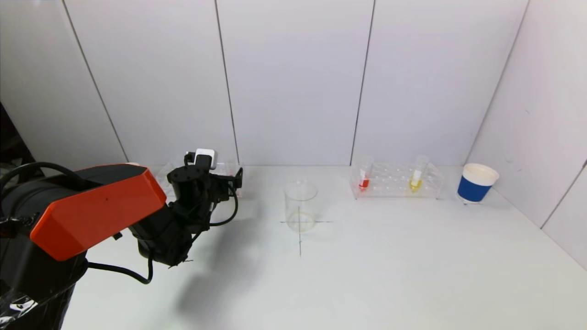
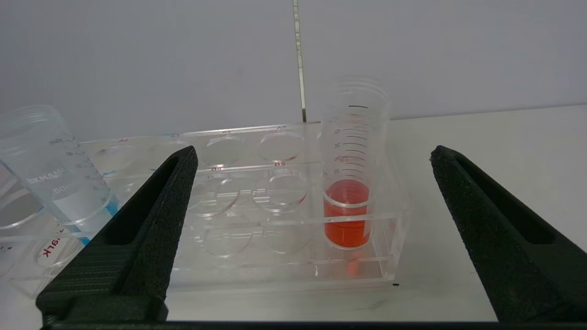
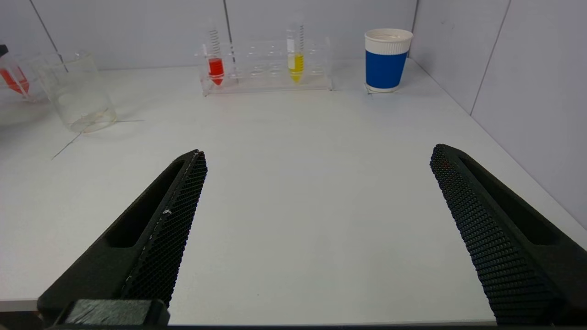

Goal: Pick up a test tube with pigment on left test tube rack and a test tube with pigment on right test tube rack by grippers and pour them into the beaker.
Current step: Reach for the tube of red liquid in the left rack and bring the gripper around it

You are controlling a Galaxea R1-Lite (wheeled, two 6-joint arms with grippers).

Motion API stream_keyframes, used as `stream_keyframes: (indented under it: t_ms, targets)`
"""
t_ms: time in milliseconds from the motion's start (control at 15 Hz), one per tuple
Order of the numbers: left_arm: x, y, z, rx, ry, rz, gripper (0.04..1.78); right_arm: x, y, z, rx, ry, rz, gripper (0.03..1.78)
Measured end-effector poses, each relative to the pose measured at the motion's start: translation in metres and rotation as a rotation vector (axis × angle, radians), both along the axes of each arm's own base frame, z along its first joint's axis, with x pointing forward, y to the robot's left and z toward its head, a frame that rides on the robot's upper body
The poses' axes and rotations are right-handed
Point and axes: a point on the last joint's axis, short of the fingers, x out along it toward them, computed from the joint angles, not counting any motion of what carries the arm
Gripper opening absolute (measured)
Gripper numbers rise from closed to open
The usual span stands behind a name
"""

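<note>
My left gripper is closest, its jaws wide apart and holding nothing, just before the left rack. The red-filled tube stands upright in the rack's end hole, a little off the middle of my jaws, toward the beaker side. Its long axis is vertical, so I judge a level approach will fit. My right gripper is also wide open and empty, well apart from the right rack with its red tube and yellow tube. Hole marks "B5" and "A5" are readable; a blue-tinted tube shows "50".
</note>
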Motion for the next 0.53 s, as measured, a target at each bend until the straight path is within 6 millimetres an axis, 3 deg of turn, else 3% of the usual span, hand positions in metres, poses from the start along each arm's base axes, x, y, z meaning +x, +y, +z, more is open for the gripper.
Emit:
stream_keyframes:
  t_ms: [533]
  targets:
    - [0.016, -0.007, 0.004, 0.003, -0.011, -0.003, 1.77, 0.000, 0.000, 0.000, 0.000, 0.000, 0.000, 1.77]
